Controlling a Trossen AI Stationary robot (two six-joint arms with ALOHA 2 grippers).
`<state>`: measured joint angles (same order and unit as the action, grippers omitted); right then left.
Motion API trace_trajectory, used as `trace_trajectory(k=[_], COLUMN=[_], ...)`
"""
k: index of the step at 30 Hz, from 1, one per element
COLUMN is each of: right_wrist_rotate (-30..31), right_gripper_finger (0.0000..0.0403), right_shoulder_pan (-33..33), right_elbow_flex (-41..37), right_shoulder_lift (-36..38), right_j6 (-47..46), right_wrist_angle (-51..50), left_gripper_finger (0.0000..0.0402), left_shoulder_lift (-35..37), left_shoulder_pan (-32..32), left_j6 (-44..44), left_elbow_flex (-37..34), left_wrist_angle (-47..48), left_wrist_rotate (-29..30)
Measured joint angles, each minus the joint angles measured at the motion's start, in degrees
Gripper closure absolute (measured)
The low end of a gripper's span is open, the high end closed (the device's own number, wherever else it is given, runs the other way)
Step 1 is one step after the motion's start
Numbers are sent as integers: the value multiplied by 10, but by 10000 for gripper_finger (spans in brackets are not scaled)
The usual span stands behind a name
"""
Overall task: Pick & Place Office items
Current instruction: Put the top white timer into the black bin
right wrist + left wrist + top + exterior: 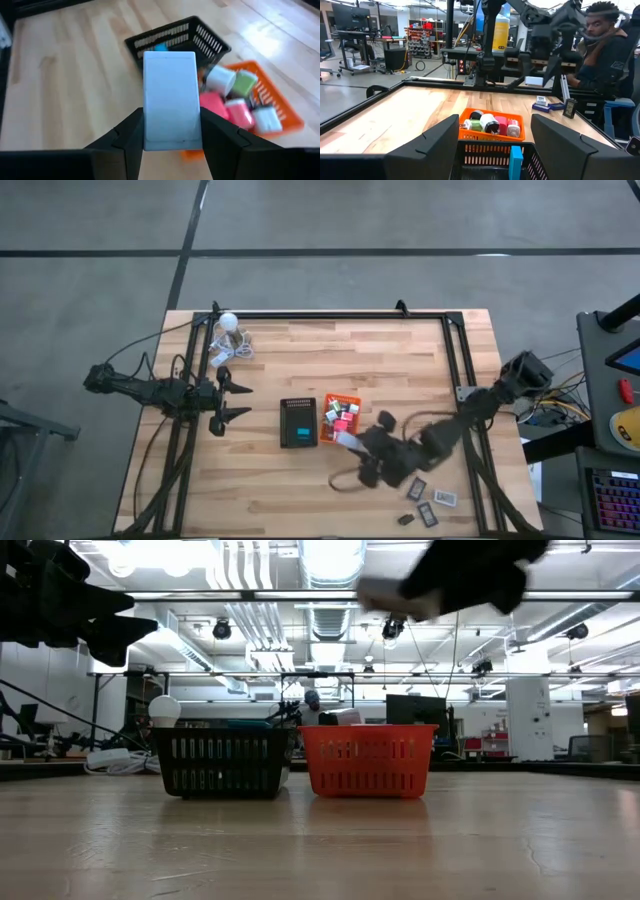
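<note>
My right gripper [360, 444] hangs above the table just near-right of the orange tray [341, 418], shut on a flat pale grey rectangle [170, 97]. That tray holds red, pink, green and white blocks [235, 100]. The black tray [298, 422] stands left of it with a blue piece [516, 157] inside. Several flat grey-black rectangles [430, 500] lie on the wood near the table's near right corner. My left gripper [243, 401] waits open at the table's left, pointing level toward the trays. My right gripper pinches the rectangle's two long edges [147, 135] between its two fingers, close to one short end. The fingers slant down from the table's near right side and lie along the piece. It juts out ahead of them, lifted clear of the table.
A white ball with coiled grey cable [228, 328] lies at the far left corner. A black frame [330, 314] runs round the table's far and side edges. Bare wood [360, 360] lies beyond the trays. A person [605, 45] sits past the table's right side.
</note>
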<state>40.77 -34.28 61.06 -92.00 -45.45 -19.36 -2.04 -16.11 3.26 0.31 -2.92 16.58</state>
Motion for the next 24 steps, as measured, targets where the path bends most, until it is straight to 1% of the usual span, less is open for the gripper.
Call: trace_trajectory(k=[3,7,12,15,17,21,24], right_wrist_rotate=[-57,-146,-203,-245,-261,-264,-263], right_gripper_finger=[244,247,243,242,243,247,245], right_shoulder_pan=[54,119,182,210,224,240,252], right_elbow_flex=[24,57,103,140,168,222,271], right_shoulder_lift=[-13,-44,-98,-137,-164,-216,-249], right_j6=[26,97,165,189,200,204,206], right_wrist_angle=[7,33,71,67,64,49,-22], left_gripper_finger=[149,149,149,149,149,149,149], left_shoulder_lift=[0,0,0,0,0,0,0], left_shoulder_pan=[0,0,0,0,0,0,0], left_j6=[0,0,0,0,0,0,0], left_elbow_flex=[0,0,0,0,0,0,0], left_wrist_angle=[0,0,0,0,0,0,0], left_wrist_rotate=[0,0,0,0,0,0,0])
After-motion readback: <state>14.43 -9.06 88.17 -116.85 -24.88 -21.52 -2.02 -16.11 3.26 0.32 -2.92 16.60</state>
